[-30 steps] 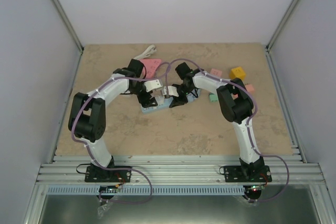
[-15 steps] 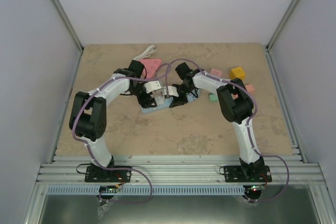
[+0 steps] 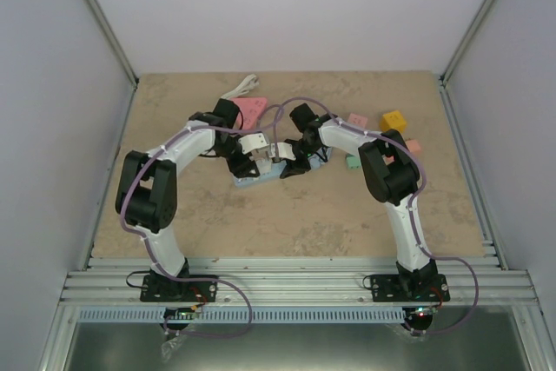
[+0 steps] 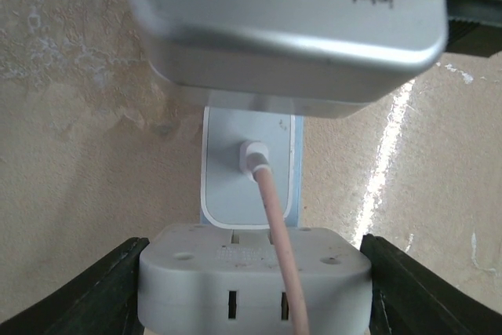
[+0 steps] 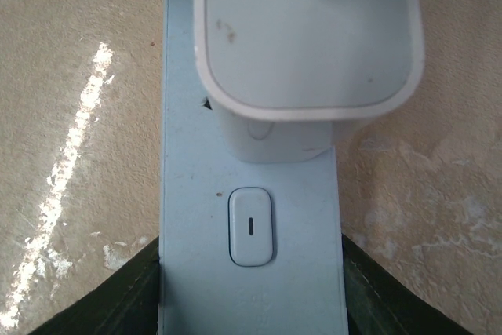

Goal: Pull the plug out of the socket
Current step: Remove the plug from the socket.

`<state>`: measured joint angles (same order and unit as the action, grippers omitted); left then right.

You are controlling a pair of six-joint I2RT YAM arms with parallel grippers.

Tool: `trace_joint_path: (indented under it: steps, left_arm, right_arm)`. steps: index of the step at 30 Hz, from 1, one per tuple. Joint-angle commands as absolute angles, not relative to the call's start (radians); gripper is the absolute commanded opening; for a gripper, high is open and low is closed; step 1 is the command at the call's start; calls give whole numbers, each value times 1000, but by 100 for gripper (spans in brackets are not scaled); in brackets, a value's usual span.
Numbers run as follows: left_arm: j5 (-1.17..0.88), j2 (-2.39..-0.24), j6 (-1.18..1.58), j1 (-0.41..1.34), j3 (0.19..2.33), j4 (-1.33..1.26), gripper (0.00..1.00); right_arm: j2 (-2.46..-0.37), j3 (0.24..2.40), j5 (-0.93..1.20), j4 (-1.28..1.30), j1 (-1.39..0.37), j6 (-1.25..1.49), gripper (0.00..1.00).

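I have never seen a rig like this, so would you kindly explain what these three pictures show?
These are two robot arms bolted to a table: the left arm and the right arm. The wide picture comes from a fixed camera above and behind them; the other two come from a small camera on each wrist. On the table lie a pale blue power strip with a white plug in it, and some coloured blocks. The right hand clamps the strip's sides. The left hand grips the plug.
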<state>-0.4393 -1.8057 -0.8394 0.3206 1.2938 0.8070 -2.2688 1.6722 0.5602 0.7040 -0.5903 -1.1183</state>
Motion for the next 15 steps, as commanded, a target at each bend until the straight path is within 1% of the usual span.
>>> trace_joint_path:
  steps: [1, 3, 5, 12, 15]
  left_arm:
    - [-327, -1766, -817, 314, 1260, 711, 9]
    - [-296, -1725, -817, 324, 1218, 659, 3]
    - [-300, -1708, -818, 327, 1202, 654, 0]
    - [-321, -1728, -831, 325, 1222, 707, 0]
    - [-388, -1755, -851, 303, 1271, 771, 0]
  right_arm:
    - [-2338, 1617, 409, 740, -609, -1157, 30]
    - [-2341, 1618, 406, 741, -610, -1158, 30]
    - [-2342, 1619, 405, 742, -610, -1158, 30]
    - [-2340, 1619, 405, 742, -612, -1158, 30]
    - [-2338, 1618, 404, 741, -612, -1158, 30]
